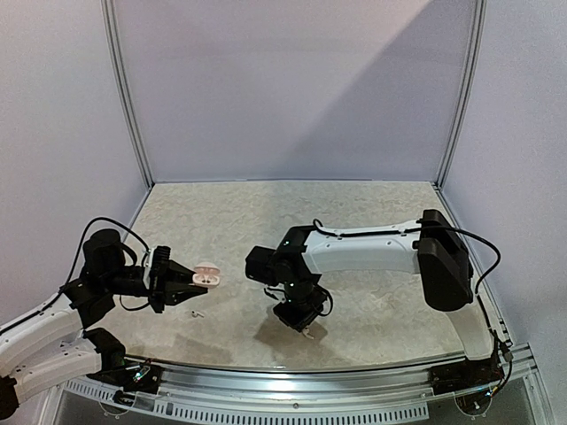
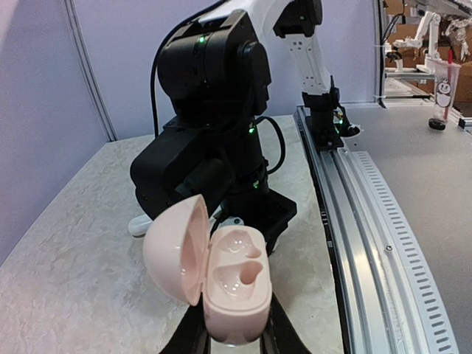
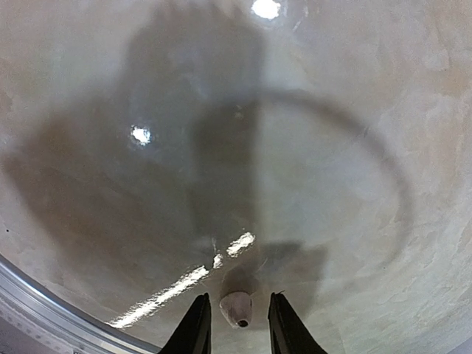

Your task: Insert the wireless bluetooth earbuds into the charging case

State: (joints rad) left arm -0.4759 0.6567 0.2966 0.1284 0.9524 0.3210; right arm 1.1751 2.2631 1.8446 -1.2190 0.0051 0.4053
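Marbled table (image 1: 372, 204), lilac walls (image 1: 292, 88), left end effector (image 1: 190, 281) clamping pink case (image 2: 234, 284), right end effector (image 3: 237, 328) parted astride earbud (image 3: 236, 308)

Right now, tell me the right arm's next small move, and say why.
Probably close the right end effector on the white earbud. The bud lies on the table between its fingers with a gap on each side, so it is not gripped yet. The left end effector holds the pink case open, both wells empty.
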